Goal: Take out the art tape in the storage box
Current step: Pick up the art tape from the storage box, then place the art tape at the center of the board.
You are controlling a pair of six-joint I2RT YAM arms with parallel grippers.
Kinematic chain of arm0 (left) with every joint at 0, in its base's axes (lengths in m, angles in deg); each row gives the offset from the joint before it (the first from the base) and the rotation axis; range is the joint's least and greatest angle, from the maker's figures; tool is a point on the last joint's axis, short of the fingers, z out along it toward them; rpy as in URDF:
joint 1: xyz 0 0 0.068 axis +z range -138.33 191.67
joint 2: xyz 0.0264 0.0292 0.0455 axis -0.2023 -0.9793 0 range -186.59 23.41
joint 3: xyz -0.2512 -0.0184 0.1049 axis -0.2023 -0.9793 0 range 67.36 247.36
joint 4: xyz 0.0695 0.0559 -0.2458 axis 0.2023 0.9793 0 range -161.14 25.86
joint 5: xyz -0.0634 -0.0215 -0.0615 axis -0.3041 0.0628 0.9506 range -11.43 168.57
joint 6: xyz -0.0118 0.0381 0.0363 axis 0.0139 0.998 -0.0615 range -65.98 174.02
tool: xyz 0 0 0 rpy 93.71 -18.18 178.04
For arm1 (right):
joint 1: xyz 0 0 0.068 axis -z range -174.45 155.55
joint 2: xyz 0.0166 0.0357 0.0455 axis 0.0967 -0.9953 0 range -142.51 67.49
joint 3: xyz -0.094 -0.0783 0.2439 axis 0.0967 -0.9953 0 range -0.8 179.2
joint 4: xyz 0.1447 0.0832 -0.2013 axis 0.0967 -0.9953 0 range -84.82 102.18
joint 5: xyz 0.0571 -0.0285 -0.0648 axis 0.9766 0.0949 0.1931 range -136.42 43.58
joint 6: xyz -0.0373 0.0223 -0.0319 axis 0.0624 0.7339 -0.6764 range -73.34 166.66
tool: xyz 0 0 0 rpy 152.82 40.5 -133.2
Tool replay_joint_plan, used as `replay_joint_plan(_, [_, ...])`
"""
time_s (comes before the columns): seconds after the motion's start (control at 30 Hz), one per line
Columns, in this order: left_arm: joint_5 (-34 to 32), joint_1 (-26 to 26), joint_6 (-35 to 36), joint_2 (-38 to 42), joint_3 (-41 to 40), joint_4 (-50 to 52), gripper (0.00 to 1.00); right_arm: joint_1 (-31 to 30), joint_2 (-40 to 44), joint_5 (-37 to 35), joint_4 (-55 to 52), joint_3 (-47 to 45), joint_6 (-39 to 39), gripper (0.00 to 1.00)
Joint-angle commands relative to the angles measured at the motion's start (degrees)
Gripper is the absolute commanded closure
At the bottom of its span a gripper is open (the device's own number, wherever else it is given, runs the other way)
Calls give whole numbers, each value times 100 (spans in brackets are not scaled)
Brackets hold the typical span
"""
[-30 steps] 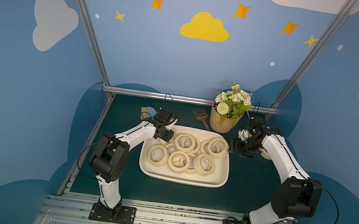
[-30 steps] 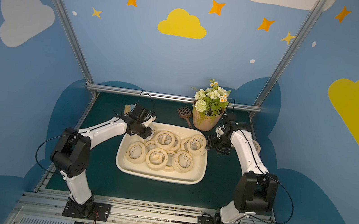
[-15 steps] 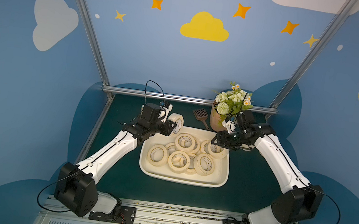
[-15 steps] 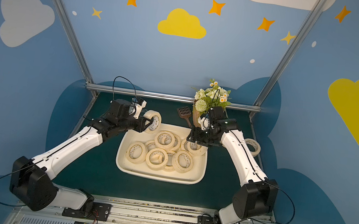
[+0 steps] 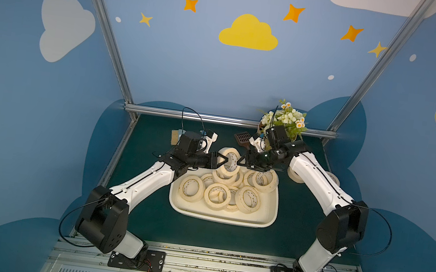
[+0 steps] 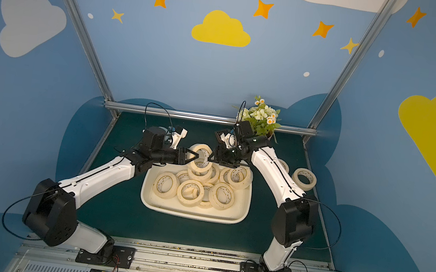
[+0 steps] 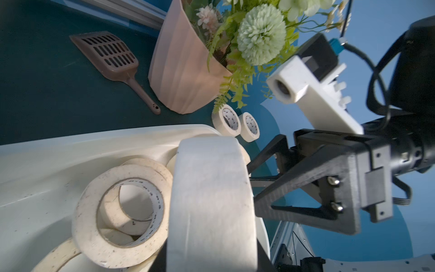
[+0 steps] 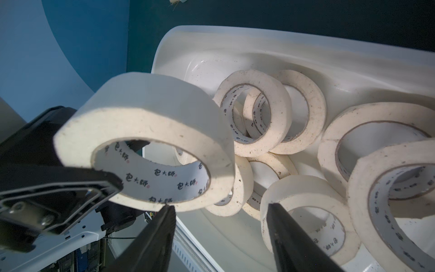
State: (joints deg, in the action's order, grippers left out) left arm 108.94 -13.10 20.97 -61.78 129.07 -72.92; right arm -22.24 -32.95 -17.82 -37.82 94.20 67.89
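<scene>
An art tape roll (image 5: 229,152) is gripped by the left gripper (image 5: 224,161) over the storage box (image 5: 220,219). The right gripper (image 5: 242,162) is held open nearby.

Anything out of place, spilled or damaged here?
Nothing spilled or broken. The tape rolls in the storage box lie jumbled, several leaning on each other, their edges speckled with dirt. The left gripper holds a lifted roll above the box; the open right gripper sits close beside it.

Left fingers (image 8: 70,176) clamped on the roll's two sides, right fingers (image 8: 162,235) spread apart, tips facing mid-air.
</scene>
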Motion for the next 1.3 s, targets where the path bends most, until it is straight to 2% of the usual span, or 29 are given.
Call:
replay_joint_plan(0.0, [499, -1, -333, -105, 152, -695, 97, -18, -131, 137, 149, 233, 77, 38])
replay_joint_plan(0.07, [592, -1, -469, -183, 131, -868, 96, -33, -193, 194, 206, 271, 108, 40])
replay_joint_plan(0.13, [663, -10, -580, -258, 122, -1022, 97, -24, -252, 215, 223, 299, 130, 48])
replay_joint_plan(0.33, [832, -32, -737, -407, 130, -1260, 97, 8, -292, 222, 279, 300, 144, 90])
replay_joint_plan(0.4, [897, -28, -772, -449, 124, -1312, 96, 43, -284, 248, 280, 287, 144, 98])
replay_joint_plan(0.5, [927, -32, -770, -487, 121, -1316, 95, 82, -250, 248, 271, 273, 132, 100])
replay_joint_plan(0.53, [934, -36, -744, -491, 135, -1288, 89, 96, -240, 252, 261, 273, 133, 100])
replay_joint_plan(0.57, [956, -36, -687, -507, 164, -1221, 76, 106, -224, 244, 225, 281, 122, 100])
replay_joint_plan(0.63, [940, -36, -436, -491, 256, -954, 43, 145, -157, 186, 113, 299, 71, 100])
replay_joint_plan(0.7, [846, -52, -41, -426, 366, -587, 23, 198, -39, 26, -87, 333, -28, 100])
replay_joint_plan(0.77, [620, -46, 432, -308, 507, -44, 11, 330, 128, -101, -357, 327, -142, 100])
replay_joint_plan(0.83, [268, -53, 976, -190, 665, 599, 6, 545, 392, -295, -737, 271, -302, 100])
replay_joint_plan(0.97, [-425, -20, 1723, -37, 842, 1535, 4, 1142, 1047, -800, -1550, -37, -684, 100])
replay_joint_plan(1.07, [-759, 46, 1968, 2, 745, 1729, 4, 1725, 1597, -1231, -2086, -347, -969, 100])
replay_joint_plan(1.2, [-1292, 69, 2145, -199, 737, 1899, 5, 2368, 2377, -2345, -2275, -918, -958, 100])
replay_joint_plan(1.27, [-1448, 69, 2149, -355, 729, 1838, 6, 2865, 2504, -2476, -2407, -1061, -1056, 100])
